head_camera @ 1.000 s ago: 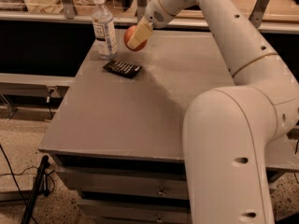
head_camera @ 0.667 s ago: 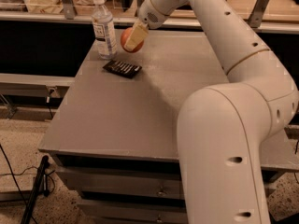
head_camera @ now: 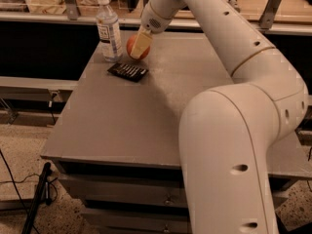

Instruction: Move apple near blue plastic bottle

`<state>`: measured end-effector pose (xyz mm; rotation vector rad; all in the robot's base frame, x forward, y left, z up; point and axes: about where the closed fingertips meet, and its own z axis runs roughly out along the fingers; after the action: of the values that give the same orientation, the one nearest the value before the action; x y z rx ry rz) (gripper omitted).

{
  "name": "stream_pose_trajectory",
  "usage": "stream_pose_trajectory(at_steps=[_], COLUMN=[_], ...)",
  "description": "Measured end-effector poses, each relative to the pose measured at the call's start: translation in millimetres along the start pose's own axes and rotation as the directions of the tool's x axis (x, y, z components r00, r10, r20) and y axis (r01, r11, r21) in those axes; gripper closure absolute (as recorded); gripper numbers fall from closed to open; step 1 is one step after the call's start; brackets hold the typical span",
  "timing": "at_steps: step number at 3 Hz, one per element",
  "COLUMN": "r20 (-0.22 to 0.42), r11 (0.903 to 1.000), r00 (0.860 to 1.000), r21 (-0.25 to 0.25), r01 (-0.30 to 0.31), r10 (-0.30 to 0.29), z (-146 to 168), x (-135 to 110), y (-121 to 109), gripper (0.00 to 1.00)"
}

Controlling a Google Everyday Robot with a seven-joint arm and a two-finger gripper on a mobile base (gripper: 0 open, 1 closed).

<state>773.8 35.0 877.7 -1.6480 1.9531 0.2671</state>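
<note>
The red-orange apple (head_camera: 133,48) is at the far left of the grey table (head_camera: 146,121), just right of the clear plastic bottle (head_camera: 108,29) with a white cap and pale label. My gripper (head_camera: 139,45) reaches down from the white arm and is shut on the apple, its cream fingers (head_camera: 141,44) covering the apple's front. The apple sits low, at or just above the tabletop, a small gap from the bottle.
A flat dark ridged packet (head_camera: 127,71) lies on the table in front of the apple and bottle. My large white arm (head_camera: 234,130) fills the right side. A counter with metal posts runs behind the table. Drawers sit under the tabletop.
My gripper has carried the apple left and down, closer to the bottle and the tabletop.
</note>
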Motion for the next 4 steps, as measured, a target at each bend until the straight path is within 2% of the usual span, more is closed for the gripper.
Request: stream_pose_trajectory(at_steps=[1, 4], r20=[-0.029, -0.035], r11=[1.0000, 0.9999], r00=[1.000, 0.999], r21=[0.001, -0.014], r01=[0.006, 0.007], r10=[-0.006, -0.008], z=[5.7, 18.3], x=[4.2, 4.8], y=[1.1, 3.9], gripper=[0.85, 0.15])
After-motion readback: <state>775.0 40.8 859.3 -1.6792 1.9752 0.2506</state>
